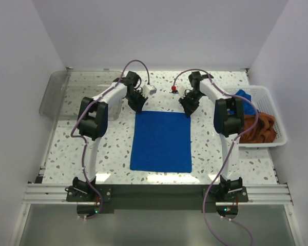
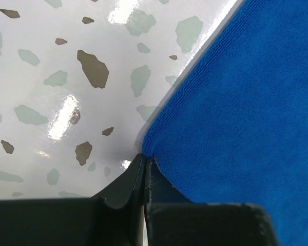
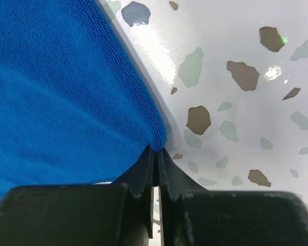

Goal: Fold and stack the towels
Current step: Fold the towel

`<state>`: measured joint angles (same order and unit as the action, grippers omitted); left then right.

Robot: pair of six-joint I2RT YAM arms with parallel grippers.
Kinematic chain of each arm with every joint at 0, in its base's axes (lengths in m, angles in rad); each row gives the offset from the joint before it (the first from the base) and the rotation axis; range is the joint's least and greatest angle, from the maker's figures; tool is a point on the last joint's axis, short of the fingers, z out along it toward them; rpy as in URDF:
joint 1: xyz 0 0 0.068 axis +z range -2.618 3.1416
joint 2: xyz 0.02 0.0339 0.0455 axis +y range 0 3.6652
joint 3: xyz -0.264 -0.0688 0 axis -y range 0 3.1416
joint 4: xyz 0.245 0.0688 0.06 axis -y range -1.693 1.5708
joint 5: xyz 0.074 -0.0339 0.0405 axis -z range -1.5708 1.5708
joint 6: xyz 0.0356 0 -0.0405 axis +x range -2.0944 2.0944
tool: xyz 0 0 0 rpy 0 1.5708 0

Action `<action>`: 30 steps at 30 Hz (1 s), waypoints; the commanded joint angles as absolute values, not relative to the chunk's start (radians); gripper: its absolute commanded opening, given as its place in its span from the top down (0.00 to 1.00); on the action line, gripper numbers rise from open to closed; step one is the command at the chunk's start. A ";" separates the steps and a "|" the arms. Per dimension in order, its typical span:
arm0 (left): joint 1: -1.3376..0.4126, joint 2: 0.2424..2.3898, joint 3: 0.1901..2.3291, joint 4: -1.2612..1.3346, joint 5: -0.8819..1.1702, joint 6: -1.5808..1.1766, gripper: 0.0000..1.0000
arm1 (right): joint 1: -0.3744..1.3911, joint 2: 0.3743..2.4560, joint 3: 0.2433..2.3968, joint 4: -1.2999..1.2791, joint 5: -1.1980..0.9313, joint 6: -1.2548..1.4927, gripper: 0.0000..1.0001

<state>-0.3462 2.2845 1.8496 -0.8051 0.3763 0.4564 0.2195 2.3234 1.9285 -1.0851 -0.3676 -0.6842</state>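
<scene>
A blue towel (image 1: 161,141) lies flat on the speckled table, between the two arms. My left gripper (image 1: 137,106) is at the towel's far left corner. In the left wrist view the jaws are pressed together (image 2: 145,160) on that corner of the blue towel (image 2: 236,97). My right gripper (image 1: 187,109) is at the far right corner. In the right wrist view its jaws (image 3: 156,152) are pinched shut on the corner of the blue towel (image 3: 56,97).
A white basket (image 1: 269,115) at the right edge holds orange-brown towels (image 1: 256,128) and a blue one (image 1: 245,98). A clear plastic bin (image 1: 59,95) stands at the far left. A small white object (image 1: 150,89) and a red one (image 1: 173,88) lie at the back.
</scene>
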 commanded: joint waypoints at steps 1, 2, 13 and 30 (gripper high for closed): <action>-0.333 2.307 1.904 -0.862 0.315 0.469 1.00 | 0.222 2.296 1.989 -1.077 -0.301 -0.667 1.00; -0.331 2.300 1.907 -0.847 0.310 0.468 1.00 | 0.221 2.289 1.993 -1.069 -0.290 -0.661 1.00; -0.333 2.113 1.826 -0.670 0.223 0.436 1.00 | 0.245 2.070 1.931 -0.890 -0.117 -0.620 1.00; -0.342 1.979 1.709 -0.586 0.227 0.353 1.00 | 0.267 1.979 1.752 -0.687 0.017 -0.624 1.00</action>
<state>-0.3485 2.0254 1.7302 -0.5873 0.2348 0.3840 0.2676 2.0335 1.7657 -0.7418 -0.0635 -0.6197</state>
